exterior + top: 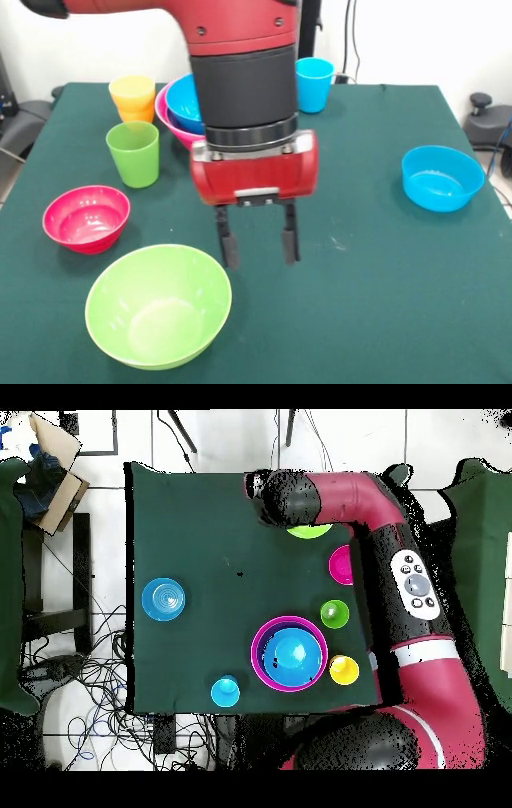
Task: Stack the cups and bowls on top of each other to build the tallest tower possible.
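Gripper (pixel 256 236) hangs released, empty, beside the light green bowl (pixel 158 306); light, stiff, glossy plastic, likely best pinched at the rim.

tower (pixel 290 652) near yellow cup (pixel 344 670) | arm (pixel 400 574) over light green bowl (pixel 310 532)

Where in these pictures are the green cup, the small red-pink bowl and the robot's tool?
green cup (pixel 134 154), front view, on its outer side wall.
red-pink bowl (pixel 86 218), front view, on its inside near the bottom.
tool (pixel 257 238), front view, in the gap midway between its two black fingertips.
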Controlling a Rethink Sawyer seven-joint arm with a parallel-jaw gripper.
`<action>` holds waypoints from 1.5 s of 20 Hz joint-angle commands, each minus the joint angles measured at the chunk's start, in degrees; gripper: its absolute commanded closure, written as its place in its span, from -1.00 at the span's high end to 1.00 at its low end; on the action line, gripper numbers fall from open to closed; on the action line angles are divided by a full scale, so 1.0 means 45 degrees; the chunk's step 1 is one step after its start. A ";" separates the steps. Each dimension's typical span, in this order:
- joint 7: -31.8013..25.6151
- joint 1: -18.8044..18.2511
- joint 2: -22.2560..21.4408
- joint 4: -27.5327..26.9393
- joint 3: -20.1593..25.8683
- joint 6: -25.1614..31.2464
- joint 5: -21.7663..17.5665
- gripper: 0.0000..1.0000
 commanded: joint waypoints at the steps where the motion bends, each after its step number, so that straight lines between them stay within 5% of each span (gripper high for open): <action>1: -0.2164 -0.0231 0.0281 -0.0126 -0.0209 0.0430 -0.0443 1.00; 9: -0.3536 -0.0529 0.0890 -0.1372 0.0230 0.1236 -0.0479 1.00; 20: -0.2860 0.0173 0.2259 -0.2286 0.0119 0.0101 -0.0861 1.00; 30: -0.2374 0.0016 0.2491 -0.1626 0.0014 -0.1130 -0.1058 1.00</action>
